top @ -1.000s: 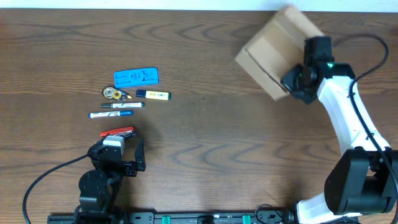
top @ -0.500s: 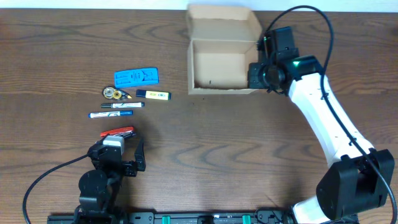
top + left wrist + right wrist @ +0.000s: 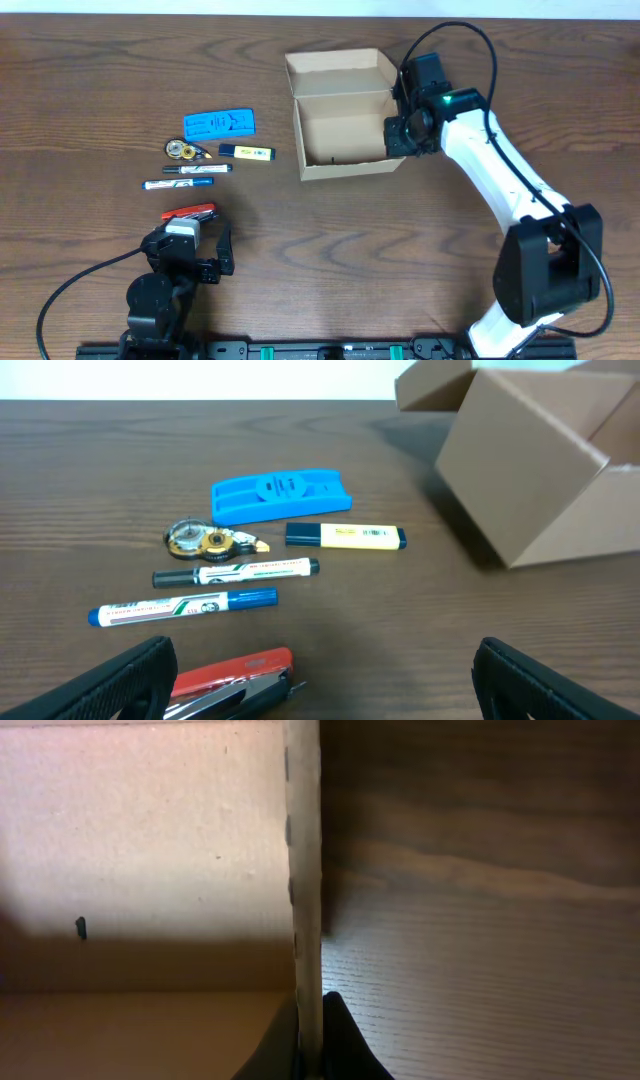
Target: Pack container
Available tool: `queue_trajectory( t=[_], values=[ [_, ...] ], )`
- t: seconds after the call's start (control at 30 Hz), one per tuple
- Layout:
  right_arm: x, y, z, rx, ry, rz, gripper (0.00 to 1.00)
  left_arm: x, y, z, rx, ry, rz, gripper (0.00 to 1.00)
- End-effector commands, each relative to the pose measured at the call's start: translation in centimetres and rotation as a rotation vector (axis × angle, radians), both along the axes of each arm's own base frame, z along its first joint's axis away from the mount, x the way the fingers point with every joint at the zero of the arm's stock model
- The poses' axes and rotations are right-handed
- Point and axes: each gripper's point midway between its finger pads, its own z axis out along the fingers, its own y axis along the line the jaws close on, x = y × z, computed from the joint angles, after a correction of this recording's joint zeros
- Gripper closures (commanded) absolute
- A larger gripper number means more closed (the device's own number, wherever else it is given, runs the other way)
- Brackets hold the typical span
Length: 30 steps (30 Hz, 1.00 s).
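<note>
Cardboard box (image 3: 340, 130) sits open at far-centre tabletop (image 3: 400, 260), lid flap back, well apart from markers (image 3: 190, 176). R fingers (image 3: 345, 1055) pinch its right wall. Prob light, thin-walled, crushable: hold wall near a corner, gently. L fingers (image 3: 120, 680) spread wide, holding nothing.

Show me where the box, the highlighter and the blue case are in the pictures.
box (image 3: 345, 125), overhead view, on the bare cardboard inside it.
highlighter (image 3: 350, 537), left wrist view, on its yellow barrel.
blue case (image 3: 280, 494), left wrist view, on its top face.
</note>
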Motion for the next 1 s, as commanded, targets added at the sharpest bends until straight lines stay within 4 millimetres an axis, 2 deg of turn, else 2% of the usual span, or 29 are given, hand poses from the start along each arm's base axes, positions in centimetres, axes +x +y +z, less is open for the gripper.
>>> queue_trajectory(
  t=[0.0,0.27,0.3,0.37,0.4,0.47,0.57,0.7,0.87,0.97],
  values=[
    [0.3,0.6,-0.1,0.007,0.002,-0.016,0.99,0.0,0.4,-1.0,0.007,0.021,0.02,0.05],
    [0.2,0.6,-0.4,0.017,0.019,-0.071,0.99,0.0,0.4,-1.0,0.007,0.021,0.02,0.05],
    [0.2,0.6,-0.4,0.017,0.02,-0.071,0.94,0.0,0.4,-1.0,0.006,0.021,0.02,0.05],
    [0.1,0.6,-0.4,0.016,0.022,-0.069,0.56,0.0,0.4,-1.1,0.006,0.021,0.02,0.05],
    [0.0,0.6,-0.4,0.016,0.023,-0.068,0.47,0.0,0.4,-1.0,0.007,0.021,0.02,0.05],
    [-0.3,0.8,-0.5,0.013,0.033,-0.053,0.32,0.0,0.4,-1.0,0.007,0.021,0.02,0.05],
    [-0.8,0.9,-0.2,0.009,0.047,-0.045,0.26,0.0,0.4,-1.0,0.007,0.021,0.02,0.05],
    [-1.3,0.7,2.8,0.009,0.049,-0.051,0.25,0.0,0.4,-1.0,0.007,0.021,0.02,0.05],
    [-1.9,0.5,10.4,0.052,-0.071,-0.054,0.23,0.0,0.4,-1.0,0.007,0.021,0.02,0.05],
    [-3.3,0.0,13.6,0.08,-0.13,-0.071,0.2,0.0,0.4,-1.0,0.006,0.021,0.02,0.05]
  ],
)
